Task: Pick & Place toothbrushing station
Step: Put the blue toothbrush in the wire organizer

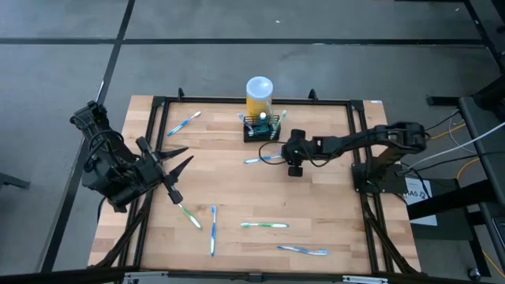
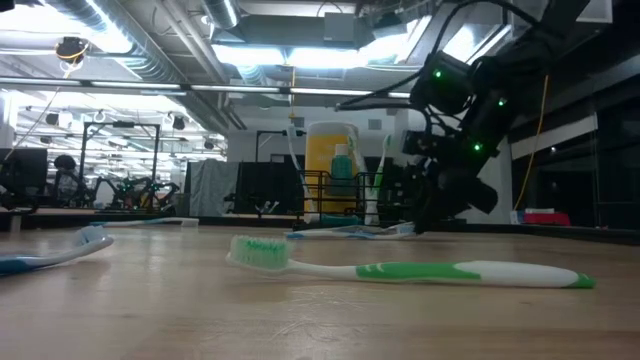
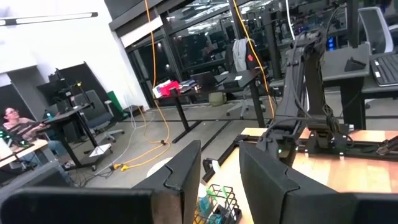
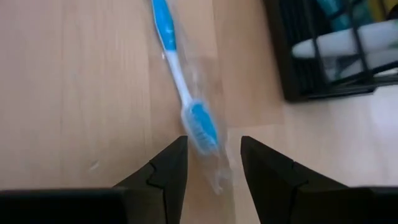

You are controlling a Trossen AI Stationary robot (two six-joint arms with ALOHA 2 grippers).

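The right end effector (image 4: 213, 163), fingers spread, straddles a blue-and-white wrapped toothbrush (image 4: 186, 93) beside the black wire-mesh toothbrushing station (image 1: 262, 127); slippery wrapping could make the brush slide free.

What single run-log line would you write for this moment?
right gripper: open, over blue wrapped toothbrush | black wire-mesh holder: beside it | left gripper: open, waiting at table's left edge
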